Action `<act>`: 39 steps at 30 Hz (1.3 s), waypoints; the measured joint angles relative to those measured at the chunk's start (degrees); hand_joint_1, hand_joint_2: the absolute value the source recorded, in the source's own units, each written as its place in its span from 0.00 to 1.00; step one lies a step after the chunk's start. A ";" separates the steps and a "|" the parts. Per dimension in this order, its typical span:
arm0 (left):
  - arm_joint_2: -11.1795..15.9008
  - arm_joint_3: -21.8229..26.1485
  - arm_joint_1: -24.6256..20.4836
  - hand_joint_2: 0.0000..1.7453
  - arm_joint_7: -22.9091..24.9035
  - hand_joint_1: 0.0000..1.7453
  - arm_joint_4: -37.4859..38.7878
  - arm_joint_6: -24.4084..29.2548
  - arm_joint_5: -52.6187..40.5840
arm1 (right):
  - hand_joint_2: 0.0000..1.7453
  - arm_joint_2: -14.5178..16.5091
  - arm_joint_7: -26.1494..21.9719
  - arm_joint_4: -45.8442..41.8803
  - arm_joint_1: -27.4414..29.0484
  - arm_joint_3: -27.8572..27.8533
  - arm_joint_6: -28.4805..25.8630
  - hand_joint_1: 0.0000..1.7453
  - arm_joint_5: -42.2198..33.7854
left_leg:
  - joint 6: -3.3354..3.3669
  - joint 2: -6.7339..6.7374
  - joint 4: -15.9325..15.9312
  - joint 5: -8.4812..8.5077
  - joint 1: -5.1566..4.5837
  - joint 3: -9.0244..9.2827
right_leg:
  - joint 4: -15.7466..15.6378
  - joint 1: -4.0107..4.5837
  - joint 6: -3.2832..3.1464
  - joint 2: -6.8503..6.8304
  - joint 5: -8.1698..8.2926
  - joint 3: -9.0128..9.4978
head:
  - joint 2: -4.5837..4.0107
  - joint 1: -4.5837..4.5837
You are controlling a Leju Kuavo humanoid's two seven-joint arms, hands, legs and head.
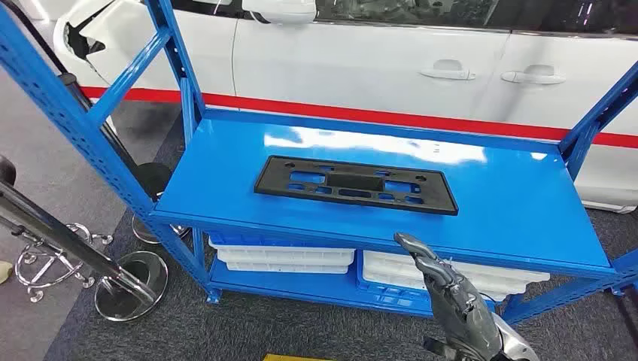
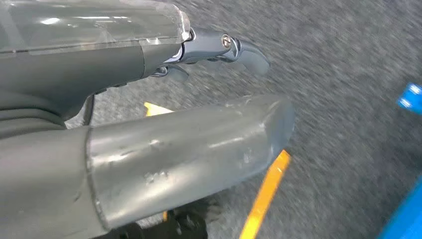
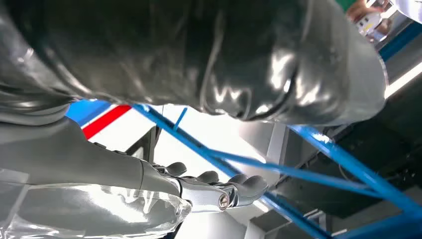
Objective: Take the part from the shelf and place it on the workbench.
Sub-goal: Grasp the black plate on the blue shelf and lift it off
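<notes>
The black plastic part (image 1: 356,185), a flat rectangular frame pierced with slots and cut-outs around a raised centre block, lies flat on the glossy blue top shelf (image 1: 511,203) of the metal rack, roughly mid-shelf and fully visible. The right hand (image 1: 451,297) rises from the lower edge of the head view in front of the shelf's front lip, below and to the right of the part and well apart from it; its wrist is cut off by the frame. Its dark metallic fingers (image 3: 234,191) stretch out nearly straight and loosely spread, gripping nothing. The left hand (image 2: 164,124) hangs over blurred grey carpet (image 2: 348,59) crossed by a yellow floor stripe (image 2: 263,199); its fingers (image 2: 224,50) extend with nothing in them. White plastic trays (image 1: 282,256) sit on the lower shelf, partly hidden by the shelf edge. Behind the rack stands a white car (image 1: 376,60) with a red barrier belt in front of it, its upper body cropped.
</notes>
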 joint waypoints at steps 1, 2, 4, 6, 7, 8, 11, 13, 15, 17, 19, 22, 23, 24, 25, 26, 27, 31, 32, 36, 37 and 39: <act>0.00 0.00 0.01 0.00 0.00 0.00 0.00 -0.01 0.00 | 0.00 0.00 -0.02 0.01 0.04 -0.02 0.00 0.00 -0.01 | -0.18 0.13 -0.04 -0.38 -0.12 0.55 | -0.87 0.07 -0.17 -0.75 1.20 0.16 | 0.00 -0.01; 0.03 0.00 -0.03 0.00 -0.01 0.00 0.01 -0.02 0.00 | 0.00 0.01 -0.03 0.02 0.07 -0.03 0.00 0.00 -0.01 | -0.38 0.31 -0.17 -0.70 -0.21 0.86 | -1.30 0.09 -0.33 -1.02 1.64 0.29 | 0.00 -0.01; 0.08 0.00 -0.10 0.00 -0.01 0.00 0.01 -0.05 0.00 | 0.00 0.01 -0.03 0.04 0.12 -0.08 0.00 0.00 -0.03 | -1.02 0.94 -0.72 -1.64 -0.42 1.91 | -2.56 0.24 -0.82 -1.68 3.25 0.75 | 0.00 0.00; 0.11 0.00 -0.14 0.00 0.00 0.00 0.01 -0.05 0.00 | 0.00 0.00 0.00 0.03 0.09 -0.10 0.00 0.00 -0.04 | -1.28 1.25 -1.09 -1.88 -0.42 2.09 | -2.53 0.31 -0.98 -1.33 3.22 0.91 | 0.00 0.01; 0.11 0.00 -0.14 0.00 0.00 0.00 0.01 -0.05 0.00 | 0.00 0.00 0.00 0.03 0.09 -0.10 0.00 0.00 -0.04 | -1.28 1.25 -1.09 -1.88 -0.42 2.09 | -2.53 0.31 -0.98 -1.33 3.22 0.91 | 0.00 0.01; 0.11 0.00 -0.14 0.00 0.00 0.00 0.01 -0.05 0.00 | 0.00 0.00 0.00 0.03 0.09 -0.10 0.00 0.00 -0.04 | -1.29 1.25 -1.09 -1.88 -0.42 2.12 | -2.53 0.31 -0.99 -1.31 3.22 0.91 | 0.00 0.01; 0.12 0.00 -0.18 0.00 -0.01 0.00 0.01 -0.06 0.00 | 0.00 0.01 0.01 0.04 0.11 -0.12 0.00 0.00 -0.03 | -1.49 1.25 -0.60 -1.60 -0.45 2.52 | -2.65 0.14 -1.20 -0.94 3.21 0.88 | 0.00 0.01; 0.13 0.00 -0.34 0.00 -0.01 0.00 0.01 -0.06 0.00 | 0.00 0.01 0.09 0.05 0.16 -0.17 0.03 0.00 -0.01 | -1.96 1.12 0.70 -1.23 -0.42 2.45 | -2.78 -0.10 -1.71 -0.21 3.02 1.41 | 0.00 -0.02; 0.13 0.00 -0.34 0.00 -0.06 0.00 0.02 -0.07 -0.09 | 0.00 0.01 0.26 0.06 0.27 -0.20 0.15 0.00 0.02 | -2.79 -1.00 9.81 -4.01 0.06 -4.07 | -3.05 -0.24 -2.50 1.05 1.50 3.53 | 0.00 -0.03; 0.13 0.01 0.07 0.00 -0.19 0.00 0.03 -0.07 -0.52 | 0.00 0.02 0.50 0.09 0.53 -0.30 0.27 0.00 0.16 | -2.63 -3.14 13.83 -4.67 0.32 -11.88 | -3.81 -0.21 -2.69 2.49 -1.57 7.80 | 0.00 -0.04; 0.25 0.07 0.52 0.00 -0.34 0.00 0.06 0.09 -1.05 | 0.00 0.04 1.18 0.37 0.80 -0.51 0.28 0.00 0.36 | -1.47 -3.63 6.47 2.95 -0.41 -13.92 | -4.69 -0.20 -2.06 3.38 -3.93 11.66 | 0.00 -0.05; 0.51 0.17 0.52 0.00 -0.40 0.00 0.10 0.76 -1.97 | 0.00 0.16 3.87 1.50 0.92 -0.74 0.81 0.00 0.76 | -0.43 -4.50 2.14 9.48 -1.43 -13.25 | -6.89 -0.02 -1.15 4.21 -5.74 14.98 | 0.00 -0.11; 0.53 0.17 0.20 0.00 -0.35 0.00 0.10 0.94 -2.44 | 0.00 0.20 5.16 2.17 0.74 -0.70 1.26 0.00 1.28 | -0.29 -4.63 1.70 9.89 -1.30 -12.45 | -7.53 0.03 -0.99 4.24 -6.24 16.01 | 0.00 -0.11; 0.56 0.18 -0.20 0.00 -0.24 0.00 0.10 1.12 -2.92 | 0.25 0.22 6.42 3.14 0.35 -0.50 1.70 0.00 2.10 | -0.13 -4.59 1.27 9.89 -1.05 -11.79 | -7.19 0.08 -0.85 4.00 -6.96 16.37 | 0.00 -0.10; 0.52 0.17 -0.61 0.00 -0.04 0.00 0.10 1.32 -3.39 | 0.50 0.21 7.65 4.46 -0.25 -0.11 2.03 0.00 3.25 | 0.12 -4.51 0.98 9.73 -0.81 -11.28 | -5.31 0.09 -0.63 3.63 -8.14 15.64 | 0.00 -0.10; 0.48 0.15 -0.99 0.00 0.27 0.00 0.10 1.54 -3.87 | 0.75 0.19 8.70 6.05 -0.95 0.48 2.11 0.00 4.63 | 0.37 -4.40 0.86 9.39 -0.63 -10.93 | -1.85 -0.07 -0.41 3.22 -9.75 13.72 | 0.00 -0.10; 0.44 0.11 -1.23 0.00 0.68 0.00 0.10 1.79 -4.37 | 1.00 0.17 9.52 7.79 -1.68 1.28 1.90 0.00 6.25 | 0.61 -4.29 0.89 8.95 -0.59 -10.70 | 2.70 -0.16 -0.19 2.91 -11.50 10.81 | 0.00 -0.10; 0.21 -0.38 -1.33 0.00 2.18 0.00 0.11 2.57 -6.23 | 1.00 0.10 11.46 14.02 -3.82 4.62 -0.73 0.00 13.83 | 0.31 -4.29 1.51 6.63 -0.39 -9.03 | 9.94 -0.87 0.60 2.69 -8.48 2.09 | 0.00 -0.10; 0.14 -0.45 -1.27 0.25 2.32 0.00 0.12 2.64 -6.41 | 1.00 0.09 11.64 15.04 -4.24 5.21 -1.21 0.00 14.88 | 0.07 -4.41 1.70 5.99 -0.26 -8.36 | 6.71 -1.03 0.74 2.65 -4.88 2.07 | 0.00 -0.10; 0.06 -0.50 -1.06 0.50 2.70 0.00 0.21 2.91 -6.65 | 1.00 -0.26 13.04 17.87 -5.71 7.34 -3.38 0.00 18.50 | -1.18 -5.07 2.23 4.54 -0.12 -7.26 | -1.75 -0.82 0.25 2.68 0.68 3.18 | 0.00 -0.09; 0.05 -0.50 -1.01 0.25 2.69 0.00 0.22 2.99 -6.70 | 1.00 -0.39 13.27 18.21 -6.02 7.84 -3.98 0.00 19.01 | -1.48 -5.12 2.30 4.42 -0.11 -7.40 | -2.17 -0.74 -0.10 2.74 0.52 3.29 | 0.00 -0.10; 0.06 -0.50 -0.84 0.00 2.05 0.00 0.23 2.88 -6.82 | 1.00 -0.62 13.31 18.66 -6.34 8.49 -4.90 0.00 19.27 | -2.08 -4.82 2.84 3.69 -0.01 -7.70 | -2.63 -0.86 -0.76 2.74 0.36 3.66 | 0.00 -0.10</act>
